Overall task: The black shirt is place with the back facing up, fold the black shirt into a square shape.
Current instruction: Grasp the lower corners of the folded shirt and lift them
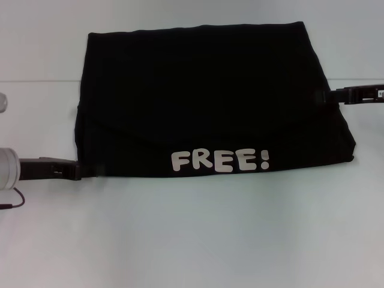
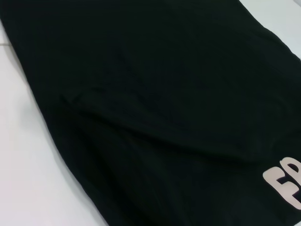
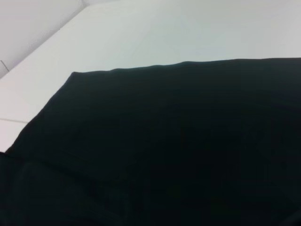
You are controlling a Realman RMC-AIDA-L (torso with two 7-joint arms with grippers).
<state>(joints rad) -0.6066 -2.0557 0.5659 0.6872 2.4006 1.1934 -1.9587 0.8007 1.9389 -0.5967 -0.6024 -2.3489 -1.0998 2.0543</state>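
The black shirt (image 1: pixel 204 99) lies flat on the white worktop (image 1: pixel 198 234), already doubled into a wide block, with a folded-over layer running across its near part and the white "FREE!" print (image 1: pixel 219 161) showing along the near edge. The block is wider than it is deep, so the square is judged not yet reached; a fold across the width appears to remain.

The left claw (image 1: pixel 77 170) sits low at the shirt's near left corner, its tip at the hem, with the cloth reaching away from it towards the far side and towards the other arm. The right claw (image 1: pixel 321 96) sits at the opposite side edge, farther back, with the cloth spreading away from its tip. Both stand at the outer edges, apparently so that the layers can be held or taken up there.

Whether either claw is spread, pressed together or pinching the hem cannot be told: the fingertips merge with the black cloth, and neither wrist view shows fingers, only fabric and worktop.
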